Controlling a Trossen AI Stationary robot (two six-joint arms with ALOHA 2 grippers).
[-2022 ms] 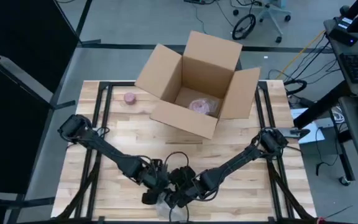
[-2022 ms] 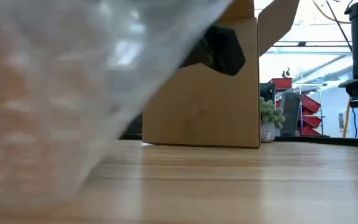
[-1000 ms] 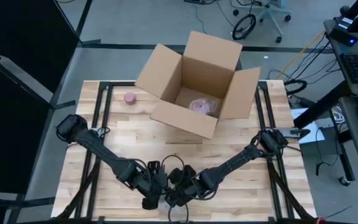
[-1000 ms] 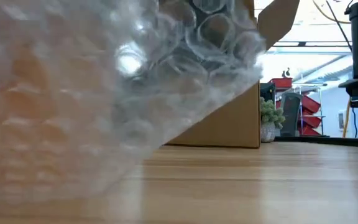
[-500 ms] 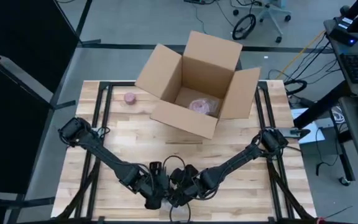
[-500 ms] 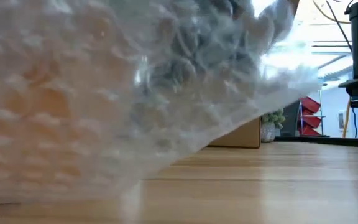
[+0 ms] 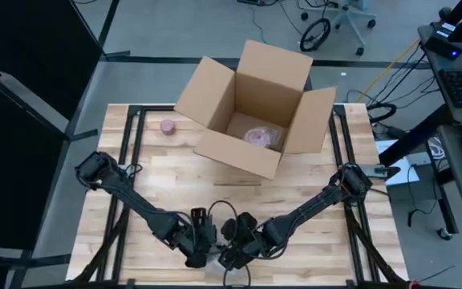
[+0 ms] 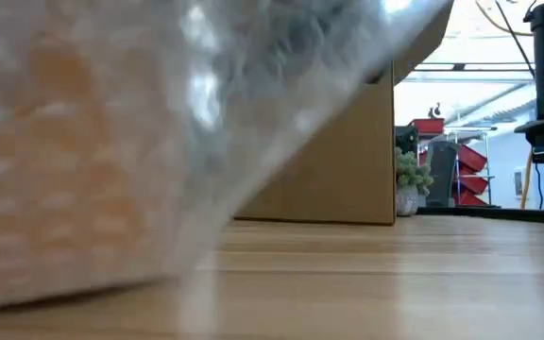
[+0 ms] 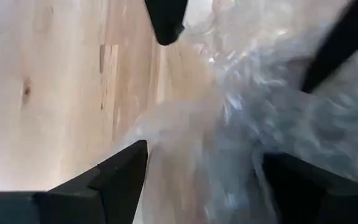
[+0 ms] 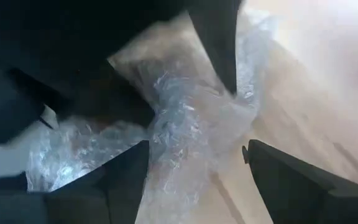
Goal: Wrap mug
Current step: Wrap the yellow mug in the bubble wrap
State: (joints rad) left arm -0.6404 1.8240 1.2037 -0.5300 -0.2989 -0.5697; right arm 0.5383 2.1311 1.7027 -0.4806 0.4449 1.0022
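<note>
The left pincer (image 7: 201,255) and the right pincer (image 7: 233,255) sit close together at the near edge of the worktop (image 7: 311,233), both down in a bundle of bubble wrap (image 10: 185,143). The left pincer's fingers are spread wide with wrap bunched between them. The right pincer's fingers are also apart, with wrap between them. I cannot tell if either one is squeezing it.

A second ago the wrap rose high in the low view; now it has moved left. This looks like a fold being made.

The mug is hidden, probably inside the wrap. Far off stands an open cardboard box (image 7: 251,108).
</note>
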